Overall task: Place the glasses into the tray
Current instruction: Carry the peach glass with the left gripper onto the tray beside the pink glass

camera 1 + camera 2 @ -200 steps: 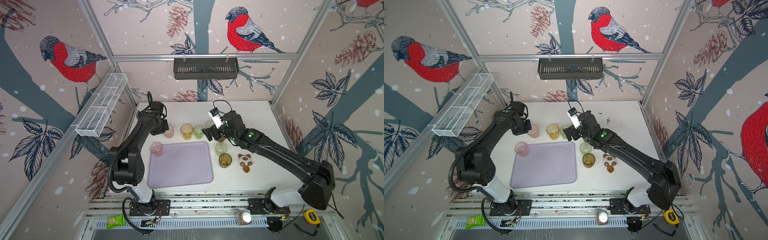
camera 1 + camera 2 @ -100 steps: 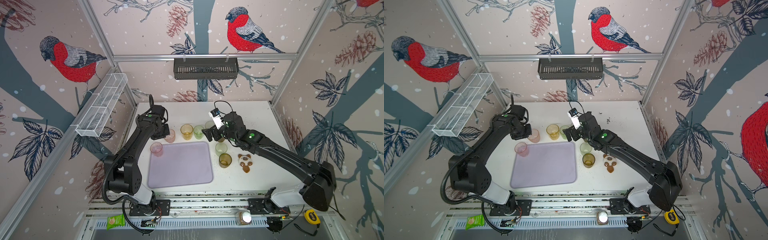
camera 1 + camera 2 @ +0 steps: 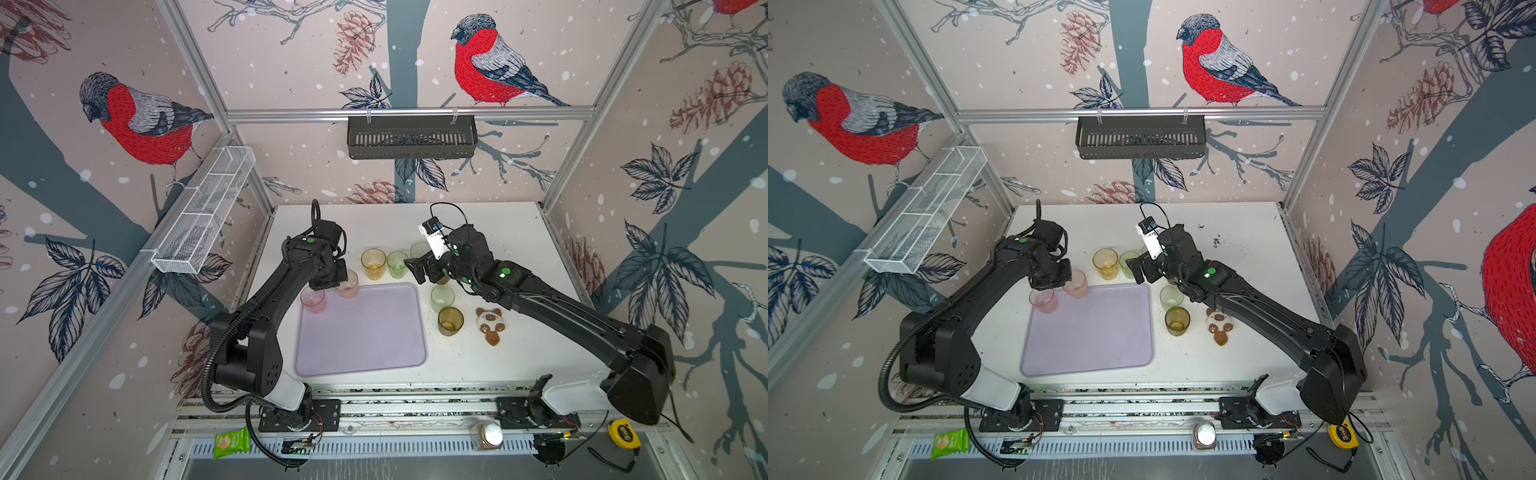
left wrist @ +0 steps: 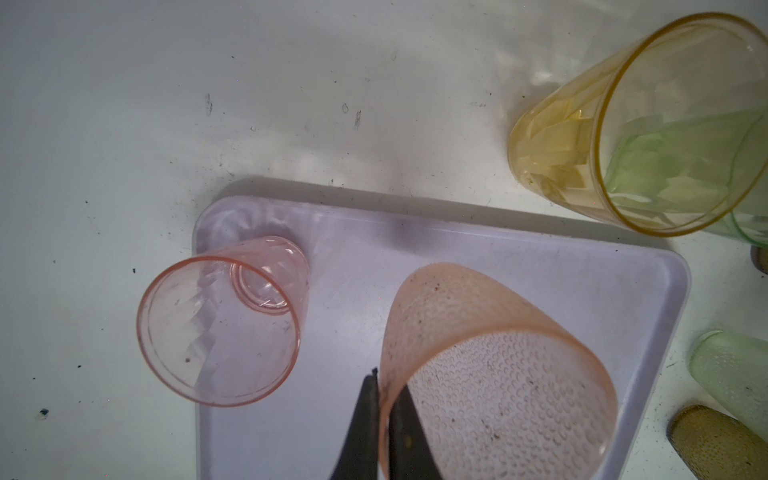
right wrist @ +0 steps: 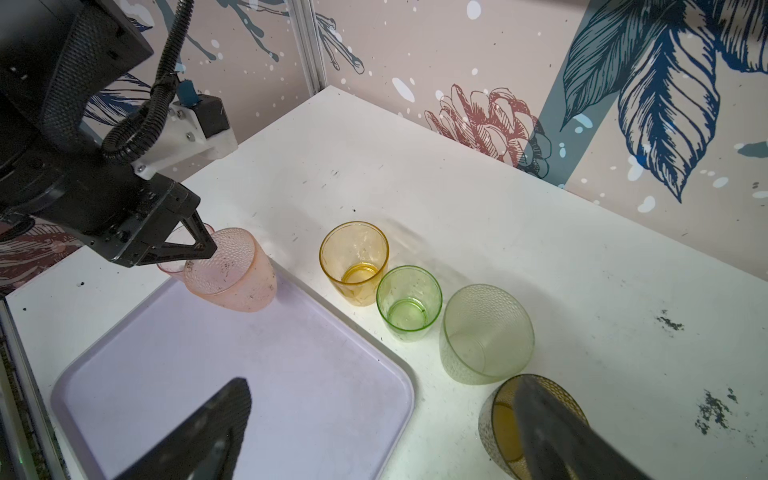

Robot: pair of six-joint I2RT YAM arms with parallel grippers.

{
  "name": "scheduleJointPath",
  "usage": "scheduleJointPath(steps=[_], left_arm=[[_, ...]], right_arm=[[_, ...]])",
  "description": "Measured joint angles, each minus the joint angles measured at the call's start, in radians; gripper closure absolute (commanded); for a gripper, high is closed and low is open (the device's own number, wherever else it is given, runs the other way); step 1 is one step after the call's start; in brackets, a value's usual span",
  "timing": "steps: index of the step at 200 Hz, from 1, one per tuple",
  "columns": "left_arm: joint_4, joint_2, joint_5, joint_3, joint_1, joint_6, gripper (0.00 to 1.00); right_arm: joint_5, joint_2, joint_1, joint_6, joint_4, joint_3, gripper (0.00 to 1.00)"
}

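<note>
- The left gripper (image 4: 384,399) has its jaws clamped on the wall of the dimpled pink glass (image 4: 498,374), one jaw inside the mouth and one outside. A rim pinch suits a tumbler that is too wide to span comfortably.
- That glass hangs slightly tilted over the far-left part of the tray (image 3: 361,332), with its base low above the lavender floor. I cannot tell whether it touches. I judge this to be the setting-down step.
- As far as the left wrist view shows, the smooth pink glass (image 3: 313,300) stands upright inside the tray's far-left corner. The held glass is just to its right, probably to fill that corner without knocking its neighbour.
- The right gripper (image 3: 417,271) hovers by the tray's far-right corner with its jaws wide apart and empty. One jaw is above a brown dimpled glass (image 5: 532,415), but it is holding still and not lined up to take that one yet.
- On the worktop (image 3: 498,232), along the tray's far edge, the amber glass (image 3: 372,263), the small green glass (image 3: 397,264) and the frosted pale glass (image 5: 486,332) stand in a row.
- Right of the tray stand a pale green glass (image 3: 441,297) and an olive glass (image 3: 450,321). All of these are on the right arm's side, so they are likely its share.
- The main risk is letting go of a tilted glass, which could roll onto its side, so it wants levelling first.
</note>
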Motion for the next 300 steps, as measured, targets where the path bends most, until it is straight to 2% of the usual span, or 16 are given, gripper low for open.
scheduleJointPath(steps=[300], left_arm=[[0.094, 0.073, -0.017, -0.099, -0.001, -0.026, 1.0]], right_arm=[[-0.009, 0.01, -0.024, -0.004, 0.0, -0.003, 0.0]])
